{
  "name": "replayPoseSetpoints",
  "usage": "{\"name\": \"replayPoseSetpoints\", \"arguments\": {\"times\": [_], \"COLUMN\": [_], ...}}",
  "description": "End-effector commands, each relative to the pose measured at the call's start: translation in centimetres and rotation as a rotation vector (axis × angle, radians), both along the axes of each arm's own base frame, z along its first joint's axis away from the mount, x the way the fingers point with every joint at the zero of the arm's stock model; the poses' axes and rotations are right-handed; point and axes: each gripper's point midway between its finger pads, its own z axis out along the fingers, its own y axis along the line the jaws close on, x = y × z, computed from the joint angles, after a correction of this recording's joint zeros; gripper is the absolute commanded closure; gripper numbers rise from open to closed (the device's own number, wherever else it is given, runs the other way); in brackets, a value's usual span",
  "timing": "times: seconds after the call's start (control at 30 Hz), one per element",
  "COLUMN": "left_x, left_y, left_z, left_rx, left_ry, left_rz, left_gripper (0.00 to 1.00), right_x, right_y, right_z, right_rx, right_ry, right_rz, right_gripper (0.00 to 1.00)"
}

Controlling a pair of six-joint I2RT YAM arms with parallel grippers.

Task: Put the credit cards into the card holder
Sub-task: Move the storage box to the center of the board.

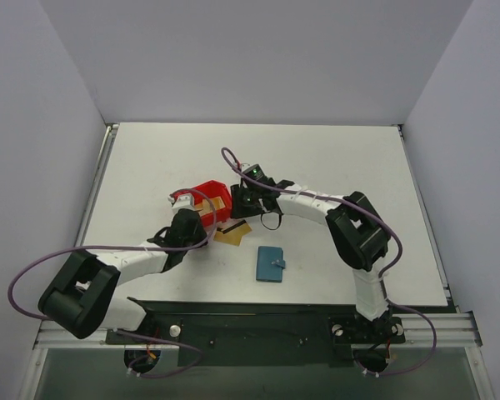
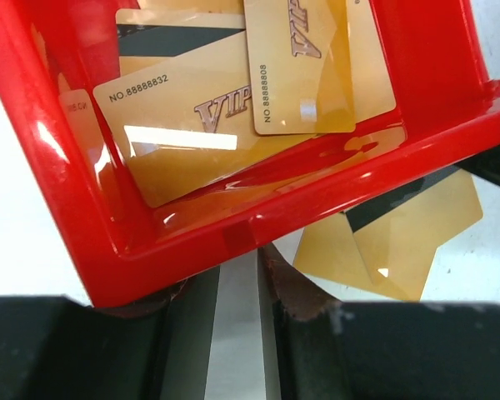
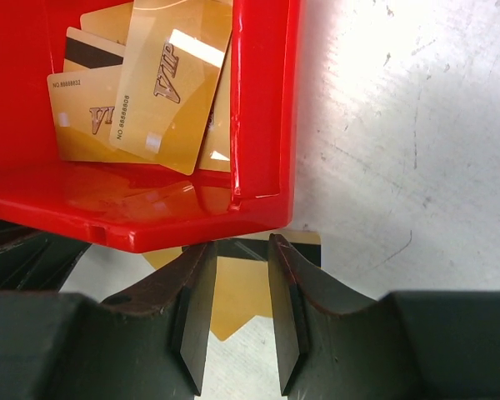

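The left fingers (image 2: 296, 296) stand a narrow gap apart, their tips against the outside of the near wall of a red bin (image 2: 258, 221). I cannot tell whether they pinch it. Just beyond them, inside the bin, lie several gold cards (image 2: 192, 125) overlapping one another. To their right, partly under the bin's edge, are loose cards (image 2: 408, 242) on the bench (image 1: 333, 167).

The right fingers (image 3: 196, 283) are also a little apart, with the bin's corner at their tips and a loose card showing through the gap. Whether they hold anything is unclear.

The blue wallet (image 1: 271, 264) lies flat, well apart from both pairs of fingers, towards the arm bases.
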Motion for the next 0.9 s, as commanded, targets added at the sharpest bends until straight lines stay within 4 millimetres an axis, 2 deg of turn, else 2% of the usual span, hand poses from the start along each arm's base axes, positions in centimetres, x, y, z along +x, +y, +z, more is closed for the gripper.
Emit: {"name": "replayPoseSetpoints", "arguments": {"times": [0.0, 0.3, 0.87], "left_x": [3.1, 4.1, 2.4], "left_y": [-1.2, -2.0, -2.8], "left_z": [2.5, 2.6, 1.7], "left_rx": [-0.056, -0.074, -0.136], "left_ry": [-0.086, -0.083, -0.055], "left_rz": [-0.001, -0.022, -0.065], "left_gripper": [0.67, 0.71, 0.75], "right_x": [1.5, 3.1, -0.5], "right_y": [0.5, 0.8, -2.7], "right_z": [0.6, 0.1, -3.7], "right_rx": [0.018, 0.032, -0.103], "right_ry": [-0.009, 0.012, 0.152], "right_rz": [0.007, -0.006, -0.047], "right_gripper": [0.73, 0.73, 0.73]}}
